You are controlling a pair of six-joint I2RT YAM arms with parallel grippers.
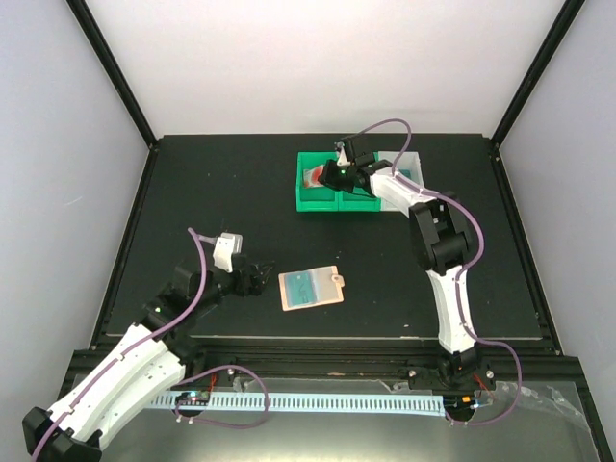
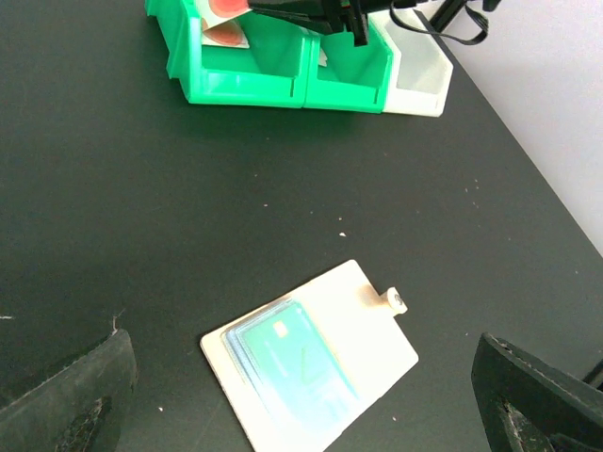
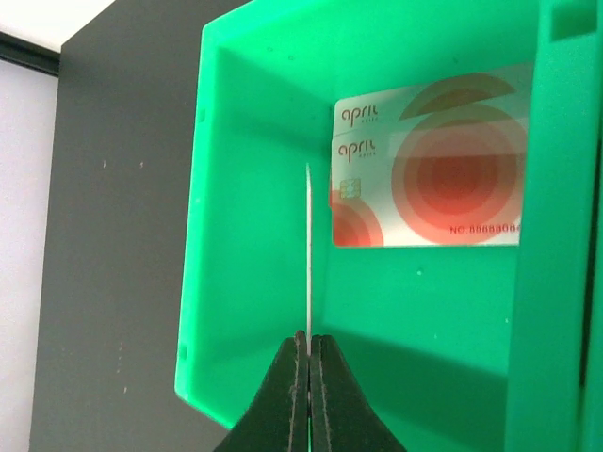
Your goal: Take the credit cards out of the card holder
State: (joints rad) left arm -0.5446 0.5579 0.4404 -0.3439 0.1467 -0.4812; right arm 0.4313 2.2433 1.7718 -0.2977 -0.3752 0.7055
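Black tabletop [image 1: 192, 192]: near its front edge the left gripper [image 1: 260, 279], jaws wide and empty, sits just beside the flat peach-orange card holder [image 1: 310, 288], one teal card [image 2: 292, 363] in its pocket. Open surface lies beyond. At the far edge stand two green plastic bins [image 1: 318, 199] and one white bin [image 1: 412, 164]. The right gripper [image 3: 308, 344] pinches one thin card [image 3: 308, 245] edge-on over the left green bin, where two pale red-blotched cards [image 3: 433, 188] lie.

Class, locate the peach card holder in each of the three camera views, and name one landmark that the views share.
Top external: the card holder lies flat, just below centre.
Left wrist: card holder at lower centre, its tab toward the upper right.
Right wrist: not in view.
Shared landmark: the leftmost green bin, seen in all three.
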